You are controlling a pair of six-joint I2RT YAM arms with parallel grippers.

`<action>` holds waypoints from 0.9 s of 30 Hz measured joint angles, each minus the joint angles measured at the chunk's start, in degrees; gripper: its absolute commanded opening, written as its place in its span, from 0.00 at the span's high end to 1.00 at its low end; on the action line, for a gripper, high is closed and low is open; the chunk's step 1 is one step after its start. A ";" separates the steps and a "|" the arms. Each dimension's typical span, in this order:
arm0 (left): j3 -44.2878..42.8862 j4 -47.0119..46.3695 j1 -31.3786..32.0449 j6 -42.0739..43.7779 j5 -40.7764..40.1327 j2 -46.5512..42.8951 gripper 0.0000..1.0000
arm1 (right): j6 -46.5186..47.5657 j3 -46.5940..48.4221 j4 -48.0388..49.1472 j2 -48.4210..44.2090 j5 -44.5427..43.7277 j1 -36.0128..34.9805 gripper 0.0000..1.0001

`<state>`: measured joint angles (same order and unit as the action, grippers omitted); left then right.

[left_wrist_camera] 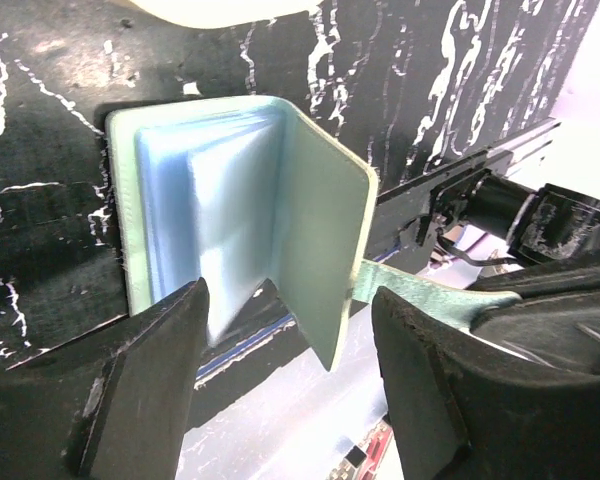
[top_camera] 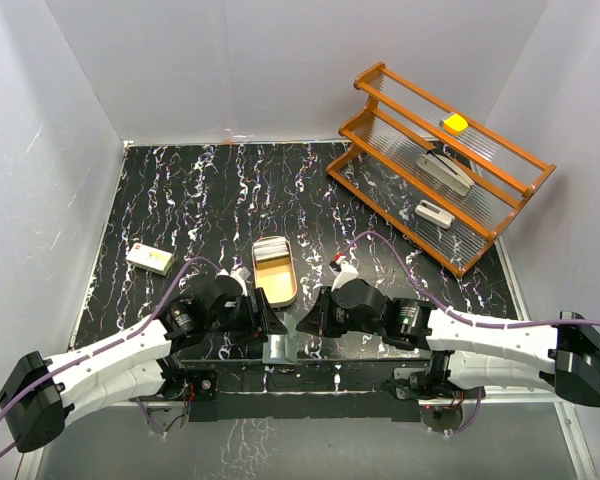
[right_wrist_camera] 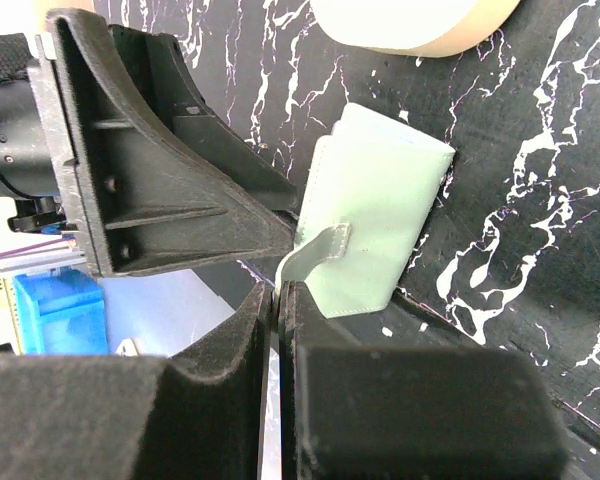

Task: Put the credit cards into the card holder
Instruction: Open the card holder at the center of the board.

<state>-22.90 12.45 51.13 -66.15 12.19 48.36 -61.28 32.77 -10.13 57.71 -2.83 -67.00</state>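
Observation:
The teal-green card holder (left_wrist_camera: 320, 230) lies half open on the black mat, its pale blue pockets (left_wrist_camera: 200, 220) showing and one flap standing upright. That flap rises between the fingers of my left gripper (left_wrist_camera: 290, 350), which is open and touches nothing. My right gripper (right_wrist_camera: 280, 300) is shut on the card holder's snap strap (right_wrist_camera: 315, 250), and the holder's outer cover (right_wrist_camera: 380, 210) lies just beyond it. In the top view both grippers, left (top_camera: 272, 325) and right (top_camera: 306, 322), meet over the card holder (top_camera: 279, 349). The credit cards (top_camera: 269, 247) sit stacked in the oval wooden tray (top_camera: 291, 290).
An orange wooden rack (top_camera: 440, 165) with a few small items stands at the back right. A small white box (top_camera: 150, 258) lies at the left of the mat. The tray's rim shows at the top of both wrist views (left_wrist_camera: 220, 10) (right_wrist_camera: 410, 25).

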 measured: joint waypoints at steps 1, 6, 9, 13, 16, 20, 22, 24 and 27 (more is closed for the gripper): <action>0.31 0.00 0.00 -0.02 0.00 0.26 0.37 | -0.02 0.00 0.07 0.15 0.00 0.00 1.00; 0.52 -0.02 0.00 -0.09 0.00 1.66 0.38 | -0.17 0.00 -0.46 0.09 -0.81 0.00 1.00; 0.52 -0.02 0.00 -0.09 -0.07 2.08 0.38 | -0.42 -0.37 -3.37 -0.87 -3.41 0.00 1.00; 0.52 0.02 0.00 -0.02 -0.28 2.58 0.38 | -1.18 -2.97 -8.09 -4.28 -6.69 -0.02 1.00; 0.52 1.01 0.00 0.15 -0.96 2.86 0.40 | -1.86 -4.81 -10.73 -6.58 -8.24 0.00 1.00; 0.50 1.84 0.00 0.57 -1.33 3.69 0.42 | -2.47 -5.29 -13.31 -7.82 -9.92 0.00 1.00; 0.50 2.03 0.00 0.74 -1.33 4.48 0.42 | -2.86 -5.31 -14.08 -7.91 -10.62 0.00 1.00; 0.50 2.29 0.00 0.96 -1.33 5.16 0.43 | -3.26 -5.31 -14.84 -7.89 -11.06 0.00 1.00; 0.50 2.64 0.00 1.05 -1.46 5.57 0.48 | -3.96 -5.38 -16.13 -7.61 -11.93 0.00 1.00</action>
<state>-22.39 15.09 51.13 -65.10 10.72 53.93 -65.23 27.40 -26.26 50.11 -14.76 -67.00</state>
